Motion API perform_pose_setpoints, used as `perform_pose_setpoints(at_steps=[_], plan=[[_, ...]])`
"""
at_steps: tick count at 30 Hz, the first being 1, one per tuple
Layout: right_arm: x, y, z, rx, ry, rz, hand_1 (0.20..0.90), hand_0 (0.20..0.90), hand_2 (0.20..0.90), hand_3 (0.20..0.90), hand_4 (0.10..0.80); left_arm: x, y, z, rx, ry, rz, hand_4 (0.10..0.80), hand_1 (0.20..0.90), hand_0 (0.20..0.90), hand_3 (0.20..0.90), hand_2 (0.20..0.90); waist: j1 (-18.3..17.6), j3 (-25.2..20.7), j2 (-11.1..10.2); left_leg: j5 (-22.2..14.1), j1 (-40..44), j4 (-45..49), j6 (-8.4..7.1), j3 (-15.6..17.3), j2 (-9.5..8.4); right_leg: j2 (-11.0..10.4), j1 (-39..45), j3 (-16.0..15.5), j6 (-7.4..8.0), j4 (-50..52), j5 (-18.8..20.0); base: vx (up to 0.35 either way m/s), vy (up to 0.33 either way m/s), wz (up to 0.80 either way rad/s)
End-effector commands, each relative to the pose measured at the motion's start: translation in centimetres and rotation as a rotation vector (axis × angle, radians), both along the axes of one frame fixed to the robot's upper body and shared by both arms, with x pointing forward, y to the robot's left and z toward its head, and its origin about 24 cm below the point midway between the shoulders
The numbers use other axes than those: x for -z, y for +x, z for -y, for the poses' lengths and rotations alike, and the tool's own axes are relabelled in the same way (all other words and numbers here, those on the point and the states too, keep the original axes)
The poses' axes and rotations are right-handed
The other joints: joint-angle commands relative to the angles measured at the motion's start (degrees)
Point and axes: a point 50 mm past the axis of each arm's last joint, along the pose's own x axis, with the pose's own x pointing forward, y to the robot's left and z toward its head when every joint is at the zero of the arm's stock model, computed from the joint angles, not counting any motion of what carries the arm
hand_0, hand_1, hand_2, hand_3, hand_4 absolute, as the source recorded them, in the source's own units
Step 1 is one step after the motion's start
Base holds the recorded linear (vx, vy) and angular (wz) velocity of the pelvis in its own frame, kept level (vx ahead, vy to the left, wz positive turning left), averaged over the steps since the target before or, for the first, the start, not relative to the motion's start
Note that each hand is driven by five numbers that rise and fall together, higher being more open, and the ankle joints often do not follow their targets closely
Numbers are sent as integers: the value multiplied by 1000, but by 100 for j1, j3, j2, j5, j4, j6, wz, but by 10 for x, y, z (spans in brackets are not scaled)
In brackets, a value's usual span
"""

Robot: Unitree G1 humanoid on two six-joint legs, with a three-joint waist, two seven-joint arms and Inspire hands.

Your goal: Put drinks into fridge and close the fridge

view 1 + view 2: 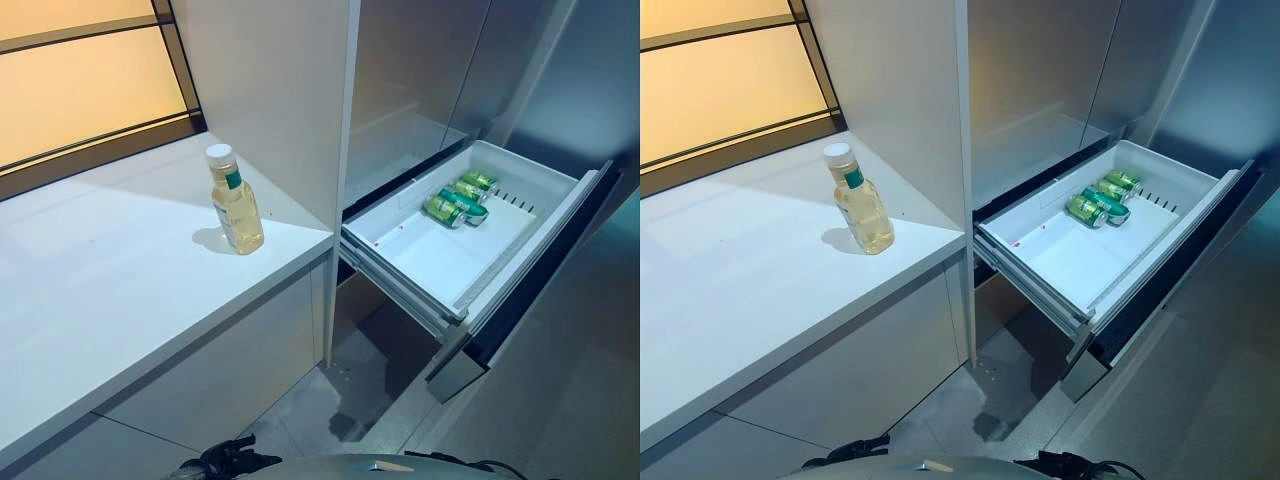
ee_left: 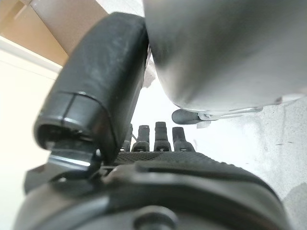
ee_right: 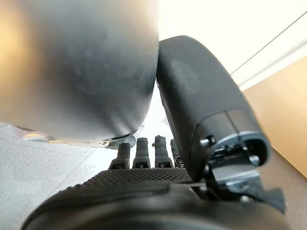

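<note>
Now | bottle point(image 1: 236, 204) upright on surface point(image 1: 110, 280), drawer point(image 1: 520, 180) open with cans point(image 1: 460, 200) | left hand point(image 2: 158, 143), right hand point(image 3: 144, 153) straight-fingered, empty | bottle probably light, smooth, slippery; grasp mid-body.

The bottle point(image 1: 235, 203) by the fridge drawer point(image 1: 520, 180) looks like clear, shiny plastic with a white cap. The drawer is smooth white plastic. The cans point(image 1: 458, 198) inside it are shiny green metal. The counter point(image 1: 100, 290) is smooth, matt white.
</note>
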Motion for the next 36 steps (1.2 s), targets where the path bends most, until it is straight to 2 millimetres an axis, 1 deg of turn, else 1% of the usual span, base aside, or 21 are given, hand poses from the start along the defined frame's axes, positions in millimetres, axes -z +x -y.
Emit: perform_pose_setpoints(at_steps=[1,8,10,11,13,14,16,18,20,22,23,25,26,27,28,30,31,33,34,35,36], plan=[[-1,-4,9,-31,-20,-41,900,900,900,900,800,-1,11,5,30,-14,18,800,900,900,900,900,-4,52,189,-721,-81,343,162,139,-183,78,-519,-18,280,417,17,0,0,0],[-1,-3,9,-29,-20,-43,900,900,900,900,800,-1,12,3,34,22,20,800,900,900,900,900,0,56,187,-725,-79,350,164,130,-185,80,-514,-24,276,422,11,0,0,0],[-1,-3,9,-36,-19,-44,900,900,900,900,800,-2,15,2,128,48,44,800,900,900,900,900,-13,55,193,-717,-75,343,156,142,-176,87,-517,-17,274,421,12,0,0,0],[-1,-3,9,-37,-20,-44,900,900,900,900,800,-3,16,2,142,52,49,800,900,900,900,900,-15,55,195,-716,-74,340,155,145,-174,87,-518,-15,274,422,12,0,0,0],[-2,0,11,-51,-24,-42,900,900,900,900,800,-8,32,7,296,46,124,800,900,900,900,900,-47,61,223,-709,-84,342,145,166,-164,93,-541,18,283,435,13,0,0,0],[-3,2,12,-57,-27,-40,900,900,900,900,800,-11,41,9,351,30,154,800,900,900,900,900,-65,63,238,-705,-86,336,140,177,-158,96,-555,31,291,440,15,0,0,0],[-4,5,14,-65,-32,-38,900,900,900,900,800,-16,52,14,419,-21,181,800,900,900,900,900,-82,69,258,-698,-97,337,134,193,-150,98,-575,48,301,451,18,-13,9,-4],[-6,9,18,-78,-38,-34,900,900,900,900,800,-26,68,24,527,-109,223,800,900,900,900,900,-112,80,292,-684,-115,325,124,212,-136,102,-609,80,318,459,24,-38,24,-18],[-9,14,24,-90,-44,-28,900,900,900,900,800,-39,83,34,633,-241,224,800,900,900,900,900,-148,104,331,-667,-120,302,126,231,-124,110,-645,116,338,474,36,-42,24,-16],[-12,19,29,-100,-49,-25,900,900,900,900,800,-52,91,40,740,-365,206,800,900,900,900,900,-176,116,364,-649,-122,274,133,237,-117,119,-671,154,352,479,50,-18,10,-2],[-12,19,31,-103,-51,-25,900,900,900,900,800,-56,93,40,768,-400,201,800,900,900,900,900,-183,116,372,-644,-120,265,135,238,-115,122,-676,162,356,480,54,0,0,0],[-14,21,33,-111,-52,-23,900,900,900,900,800,-73,103,44,824,-507,224,800,900,900,900,900,-208,117,391,-632,-107,236,146,246,-111,130,-684,201,367,479,70,0,0,0],[-15,22,35,-116,-53,-23,900,900,900,900,800,-92,116,51,858,-623,273,800,900,900,900,900,-227,121,398,-626,-89,211,152,246,-108,133,-679,230,375,475,80,-2,1,-3],[-15,22,36,-117,-52,-23,900,900,900,900,800,-100,121,54,863,-650,293,800,900,900,900,900,-229,122,398,-625,-84,207,154,244,-108,134,-676,235,374,474,83,1,-2,-4],[-15,22,36,-118,-52,-23,900,900,900,900,800,-117,132,60,876,-711,356,800,900,900,900,900,-230,117,399,-623,-76,194,160,235,-110,136,-673,247,375,471,89,7,-6,-3],[-16,21,38,-116,-51,-24,900,900,900,900,800,-163,154,76,847,-861,544,800,900,900,900,900,-220,96,399,-617,-57,159,183,194,-122,139,-654,272,375,445,107,6,-3,-2],[-16,20,38,-114,-51,-26,900,900,900,900,800,-181,160,83,828,-918,616,800,900,900,900,900,-205,82,399,-617,-52,142,194,176,-128,139,-644,275,371,429,111,0,0,0],[-15,15,40,-105,-53,-31,900,900,900,900,800,-225,170,91,778,-1055,841,800,900,900,900,900,-158,46,396,-627,-34,115,211,120,-142,136,-603,261,357,387,112,0,0,0],[-15,14,40,-104,-53,-32,900,900,900,900,800,-230,171,92,779,-1062,864,800,900,900,900,900,-154,43,395,-628,-33,113,212,116,-143,135,-600,259,357,384,112,0,0,0],[-14,10,41,-98,-55,-37,900,900,900,900,800,-258,174,93,739,-1139,1017,800,900,900,900,900,-119,12,392,-636,-29,98,221,77,-154,136,-578,251,345,357,112,0,0,0],[-14,9,41,-98,-55,-38,900,900,900,900,800,-260,174,93,736,-1144,1038,800,900,900,900,900,-120,12,392,-638,-25,97,221,73,-155,136,-571,250,344,354,110,40,-5,-1]])
